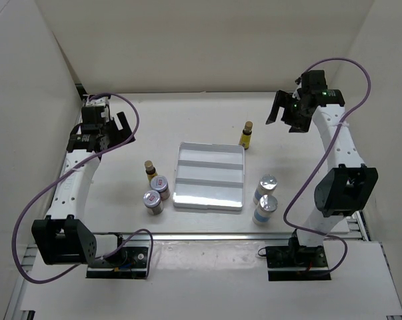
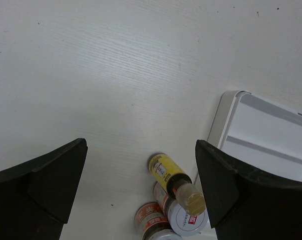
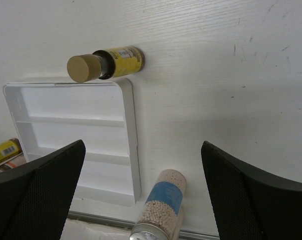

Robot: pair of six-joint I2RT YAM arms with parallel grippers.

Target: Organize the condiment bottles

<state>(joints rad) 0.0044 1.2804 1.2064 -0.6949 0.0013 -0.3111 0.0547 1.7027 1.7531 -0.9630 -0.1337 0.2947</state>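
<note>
White tabletop (image 1: 187, 120): condiment bottles (image 1: 246, 137) stand well inside the edges; likely light, rigid, slick, so you pinch mid-body. Left gripper (image 2: 140, 145), right gripper (image 3: 143, 147) gape, empty.

A white ridged rectangular tray (image 1: 209, 195) takes the middle of the white table (image 1: 187, 120). Near its left edge, a slim yellow bottle with tan cap (image 1: 150, 169), a short silver-lidded jar (image 1: 160, 185) and a second silver-lidded jar (image 1: 153, 201) stand packed together; there is free room on their left, far and near sides. Right of the tray, a clear-blue bottle with silver cap (image 1: 267, 189) and a second clear-blue bottle (image 1: 263, 210) stand near each other. A second yellow bottle (image 1: 246, 135) stands just beside the tray's far right corner, with open table on its other sides.
</note>
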